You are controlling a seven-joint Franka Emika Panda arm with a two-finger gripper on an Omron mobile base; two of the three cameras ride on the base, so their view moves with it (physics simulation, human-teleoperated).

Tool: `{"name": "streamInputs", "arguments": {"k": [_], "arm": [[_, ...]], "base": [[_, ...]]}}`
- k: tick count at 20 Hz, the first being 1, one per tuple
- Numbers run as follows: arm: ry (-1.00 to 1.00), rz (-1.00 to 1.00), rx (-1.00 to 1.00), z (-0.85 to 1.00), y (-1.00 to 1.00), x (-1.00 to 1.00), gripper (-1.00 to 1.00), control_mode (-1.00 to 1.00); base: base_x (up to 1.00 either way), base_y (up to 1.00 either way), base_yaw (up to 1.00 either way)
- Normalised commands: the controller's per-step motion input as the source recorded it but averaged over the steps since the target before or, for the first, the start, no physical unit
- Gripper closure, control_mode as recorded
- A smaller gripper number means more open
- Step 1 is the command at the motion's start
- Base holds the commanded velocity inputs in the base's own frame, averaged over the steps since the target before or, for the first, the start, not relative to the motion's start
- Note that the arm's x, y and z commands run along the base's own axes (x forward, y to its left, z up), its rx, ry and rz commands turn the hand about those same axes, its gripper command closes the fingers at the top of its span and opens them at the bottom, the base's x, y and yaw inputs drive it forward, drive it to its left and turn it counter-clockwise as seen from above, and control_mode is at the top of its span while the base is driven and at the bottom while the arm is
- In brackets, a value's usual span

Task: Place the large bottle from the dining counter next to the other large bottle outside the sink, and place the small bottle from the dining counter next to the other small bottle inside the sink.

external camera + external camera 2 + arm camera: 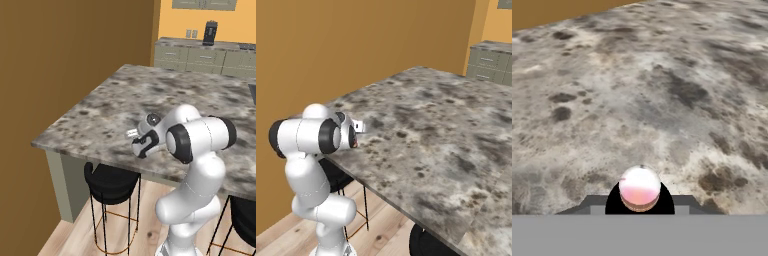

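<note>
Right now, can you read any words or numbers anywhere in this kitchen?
None can be read.
Small dark appliance on the far sage-green counter: no legible marking.
Round pinkish-white thing between the gripper's tips: no label visible.
Mottled grey-brown stone countertop: no writing.

— Where was the small bottle (639,189)?

— Right between the finger tips of the claw (640,206), gripped there. Only its rounded, glossy pink-white end could be seen, pointing out ahead of the claw.

— And the dining counter (662,100)?

— It lay below the claw and stretched away ahead of it: a broad, mottled grey-brown stone top, flat, on a sage-green base. The claw hung over the part near its front edge.
</note>
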Motion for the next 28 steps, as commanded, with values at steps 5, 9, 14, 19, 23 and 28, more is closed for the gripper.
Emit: {"name": "streamInputs", "arguments": {"k": [5, 9, 14, 19, 23, 28], "arm": [[-0.08, -0.01, 0.0, 0.14, 0.0, -0.08, 1.0, -1.0], [-0.03, 0.0, 0.0, 0.18, 0.0, -0.01, 1.0, -1.0], [0.0, 0.0, 0.0, 0.0, 0.0, 0.0, 1.0, 1.0], [0.0, 0.0, 0.0, 0.0, 0.0, 0.0, 1.0, 1.0], [0.0, 0.0, 0.0, 0.0, 0.0, 0.0, 1.0, 1.0], [0.0, 0.0, 0.0, 0.0, 0.0, 0.0, 1.0, 1.0]], "base": [[0.0, 0.0, 0.0], [0.0, 0.0, 0.0], [0.0, 0.0, 0.0], [-0.27, 0.0, 0.0], [-0.73, 0.01, 0.0], [-0.57, 0.0, -0.03]]}}
